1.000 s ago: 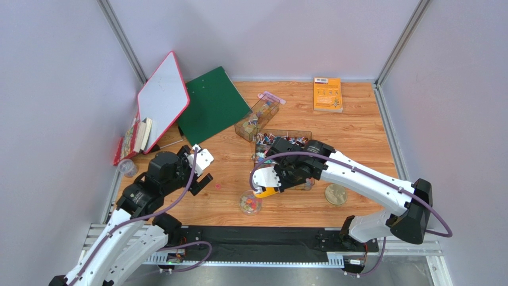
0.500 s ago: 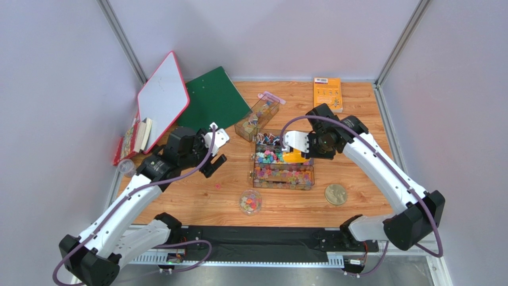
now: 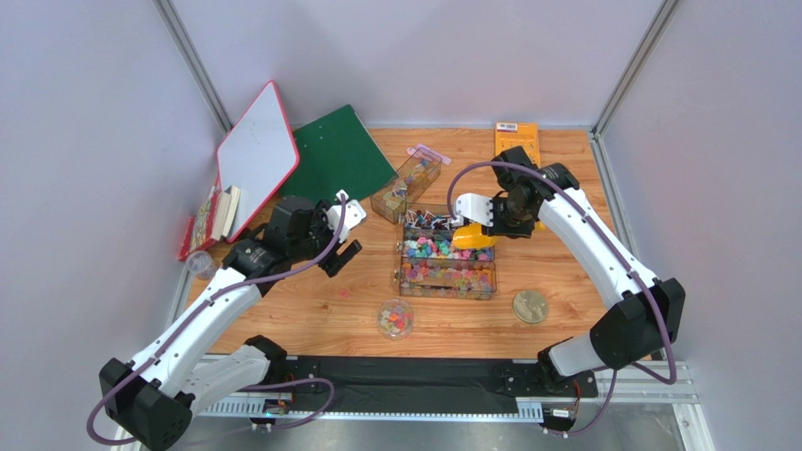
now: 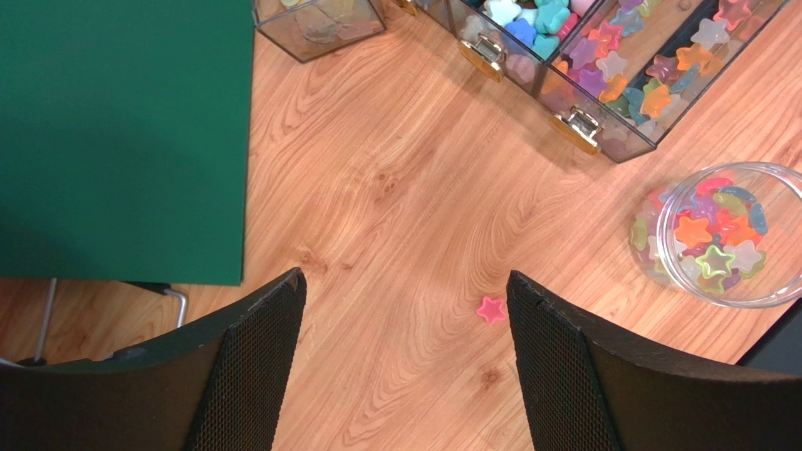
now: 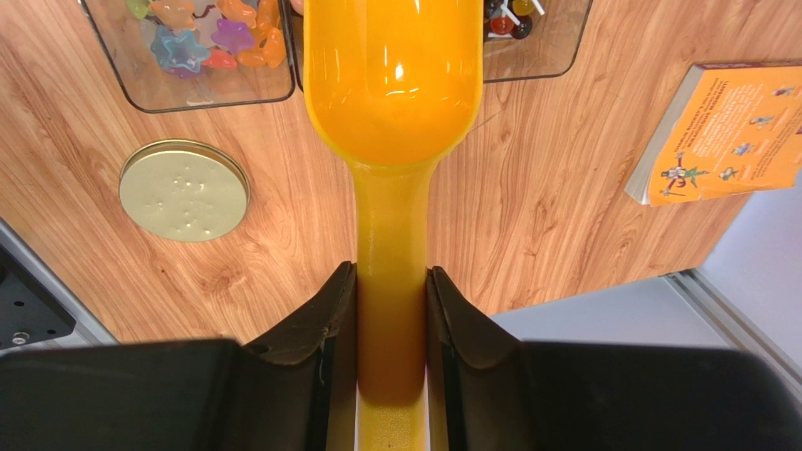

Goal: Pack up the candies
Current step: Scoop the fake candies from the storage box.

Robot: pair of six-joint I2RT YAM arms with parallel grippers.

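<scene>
1. Yellow plastic scoop (image 5: 391, 85) is clamped by its handle between the closed fingers of the right hand (image 5: 391, 282). Its bowl hangs over the far right end of a clear plastic compartment box (image 4: 574, 127) on the wooden table (image 3: 452, 329). Whether the bowl carries anything cannot be told.
2. Star-shaped candies (image 4: 612, 66) in pink, blue, orange, yellow and green fill two compartments of the box. More of them lie in a round clear jar (image 4: 715, 169), which stands uncovered near the box on the side towards the arms.
3. One stray pink star candy (image 4: 489, 309) lies on the bare wood, left of the jar and apart from it.
4. Left hand (image 4: 405, 279) hovers over the table to the left of the box, its fingers spread wide and gripping nothing; the stray star shows between them in the wrist view.
5. Round gold lid (image 5: 184, 191) lies flat near the right corner of the box nearest the arms, well apart from the jar.
6. Dark green folder (image 4: 122, 132) rests at the far left of the table, and an orange booklet (image 5: 725, 132) at the far right.
</scene>
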